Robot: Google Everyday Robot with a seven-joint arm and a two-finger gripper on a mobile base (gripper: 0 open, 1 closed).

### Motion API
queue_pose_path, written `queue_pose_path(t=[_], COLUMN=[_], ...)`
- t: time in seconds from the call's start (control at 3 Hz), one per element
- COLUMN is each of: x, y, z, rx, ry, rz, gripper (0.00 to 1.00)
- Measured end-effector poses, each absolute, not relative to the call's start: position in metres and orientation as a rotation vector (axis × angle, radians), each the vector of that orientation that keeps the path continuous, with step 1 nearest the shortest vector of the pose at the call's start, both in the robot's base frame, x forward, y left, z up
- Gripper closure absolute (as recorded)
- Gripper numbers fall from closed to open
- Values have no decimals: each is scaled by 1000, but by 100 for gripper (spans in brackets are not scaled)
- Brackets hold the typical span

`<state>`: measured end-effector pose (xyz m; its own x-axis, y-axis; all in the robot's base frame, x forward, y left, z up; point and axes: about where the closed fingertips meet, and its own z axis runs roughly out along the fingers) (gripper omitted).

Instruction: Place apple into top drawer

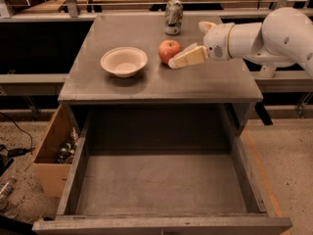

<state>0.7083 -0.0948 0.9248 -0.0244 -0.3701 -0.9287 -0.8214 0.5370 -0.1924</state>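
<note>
Apple (169,51): on the cabinet top (205,84), just right of the bowl (123,61), upright.
Gripper (187,58): right of the bowl, past the apple, low over the top; its tip is at the apple's right side, contact unclear.
Jaws: wide open.
Drawer (161,185): below and in front of the bowl, open, bottom bare.
Can (173,17): behind the bowl, to its right.
Box (51,153): below the bowl, to its left, on the floor.

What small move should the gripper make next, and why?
Probably ease the gripper toward the apple to close around it: it sits just beside the apple, which rests on the cabinet top near the bowl, while the top drawer stands open.
</note>
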Motion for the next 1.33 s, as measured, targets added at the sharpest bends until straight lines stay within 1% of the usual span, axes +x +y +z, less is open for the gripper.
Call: queue_pose_path(t=[0.33, 1.0, 1.33], x=[733, 765, 765], y=[-71, -42, -40], z=[897, 870, 870], rx=[-1005, -991, -992], ry=[1609, 1574, 1574], rz=[599, 703, 705], gripper=[0, 0, 16])
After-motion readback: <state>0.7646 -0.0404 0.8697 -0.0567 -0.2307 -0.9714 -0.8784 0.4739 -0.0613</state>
